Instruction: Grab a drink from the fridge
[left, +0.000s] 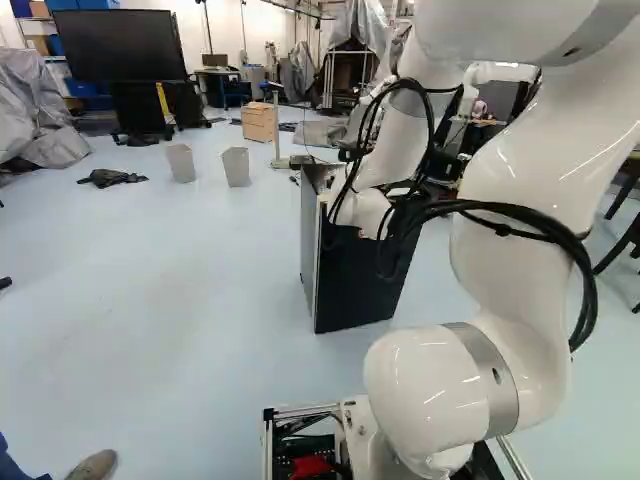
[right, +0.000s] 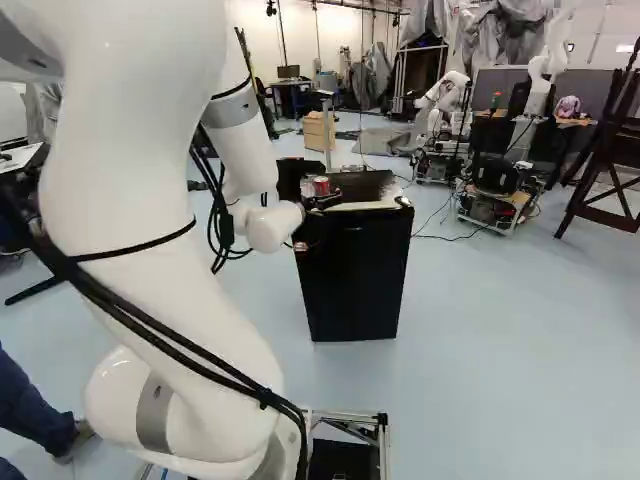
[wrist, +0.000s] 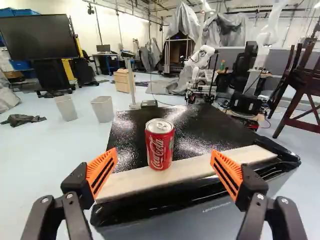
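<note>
In the right base view my gripper is at the top front edge of the small black fridge, partly hidden by the wrist. A red soda can stands upright on the fridge top, at the pale strip behind the door's upper edge. The wrist view has the gripper open, its orange pads wide apart on either side of the can's line; the can is ahead, touched by neither finger. The fridge door appears closed. Cables and the arm cover part of the fridge in the left base view.
Two grey bins and a dark cloth are on the floor left of the fridge. Beyond it stands a wooden drawer box. Another robot is farther back. A person's shoe shows near the base.
</note>
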